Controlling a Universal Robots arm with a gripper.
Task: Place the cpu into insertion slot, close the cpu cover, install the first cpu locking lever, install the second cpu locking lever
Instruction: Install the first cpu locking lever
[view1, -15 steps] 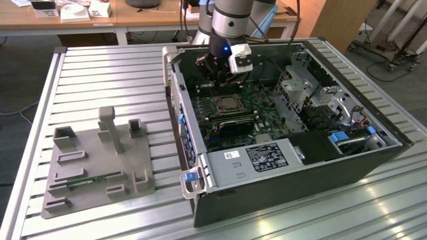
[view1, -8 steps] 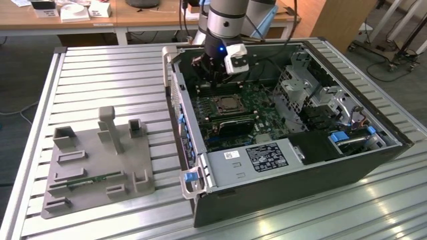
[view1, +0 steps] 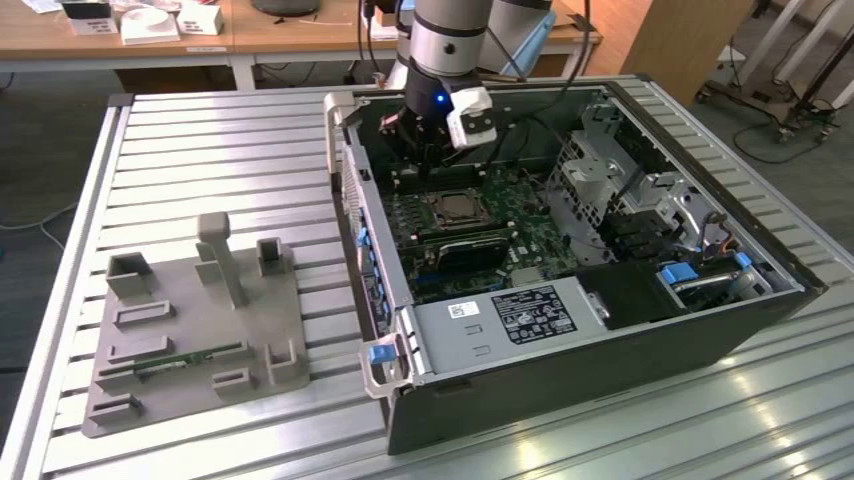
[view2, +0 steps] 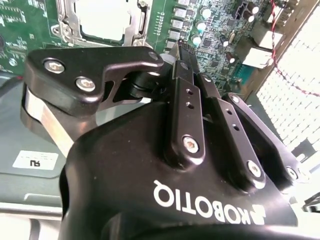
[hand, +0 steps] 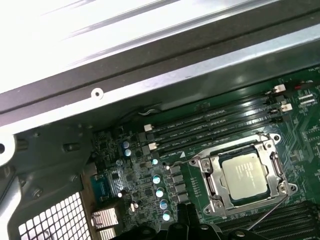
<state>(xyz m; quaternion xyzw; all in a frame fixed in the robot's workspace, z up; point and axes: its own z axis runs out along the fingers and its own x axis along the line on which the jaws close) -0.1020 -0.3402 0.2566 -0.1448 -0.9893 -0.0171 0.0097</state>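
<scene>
Silver-grey cpu (hand: 243, 172) flat in the insertion slot (hand: 204, 170), cpu cover (hand: 276, 166) down.

Slatted metal table (view1: 200, 135): open computer case (view1: 574, 375), grey fixture tray (view1: 180, 300) on it.

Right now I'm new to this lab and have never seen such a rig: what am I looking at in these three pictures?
A grey robot arm reaches into an open computer case lying on a slatted metal table. The exterior view looks on from outside; both wrist views come from cameras riding on the arm. Its gripper hangs over the green circuit board; I see nothing held. The cpu sits in the insertion slot, the cpu cover lying flat around it. At the exterior view's left stands a grey holder tray.
</scene>
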